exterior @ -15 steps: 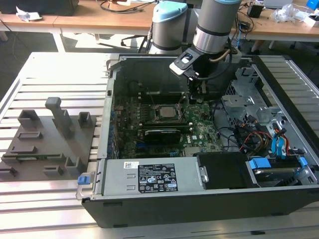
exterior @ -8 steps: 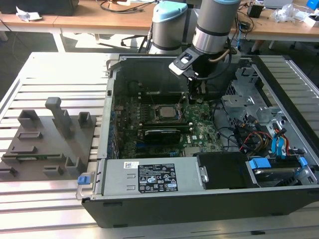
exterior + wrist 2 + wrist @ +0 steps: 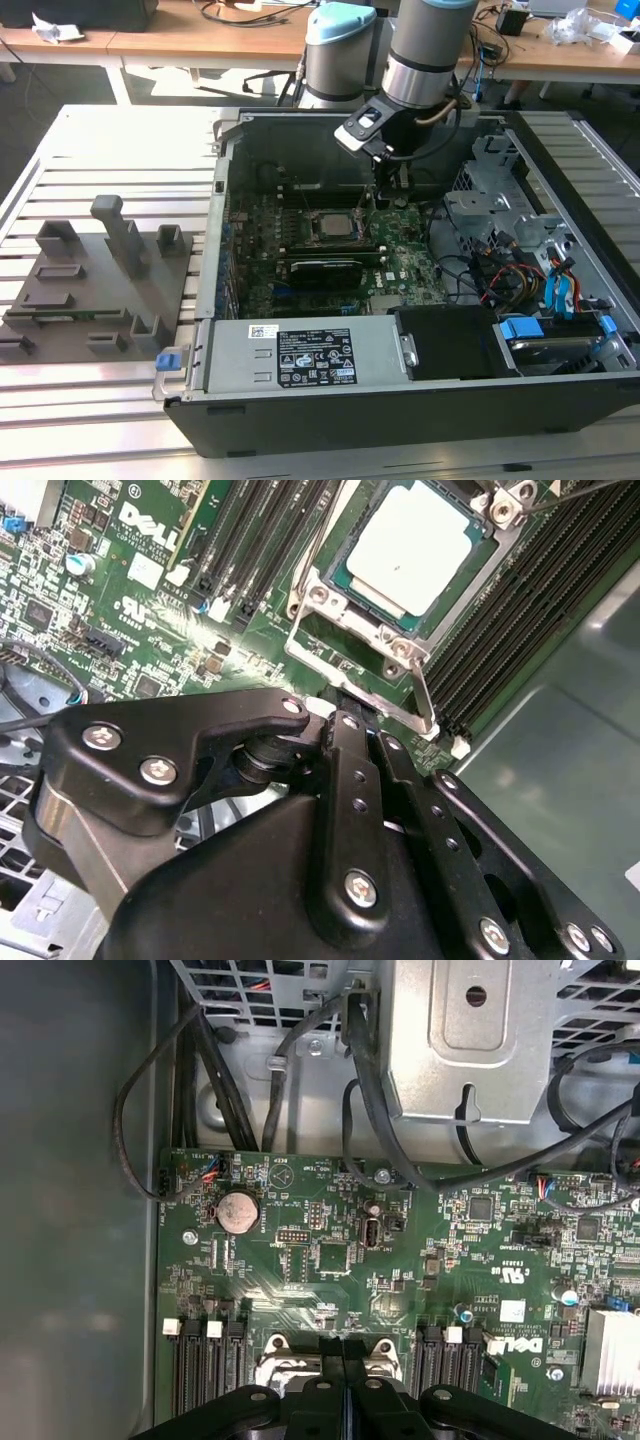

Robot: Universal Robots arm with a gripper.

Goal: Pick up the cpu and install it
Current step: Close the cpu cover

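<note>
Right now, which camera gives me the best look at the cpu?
The second wrist view: the cpu sits large and uncovered in its socket frame. The exterior view shows it small, deep inside the case. In the first wrist view the gripper covers most of that spot.

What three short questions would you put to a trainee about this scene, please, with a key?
1. True or false: the cpu lies in the socket on the motherboard.
2. The gripper hangs over: A) the motherboard inside the computer case; B) the slatted table outside the case; C) the wooden desks behind.
3. In the exterior view, on which side of the computer case does the grey fixture stand?

Key: 1 true; 2 A; 3 the exterior view's left.
</note>
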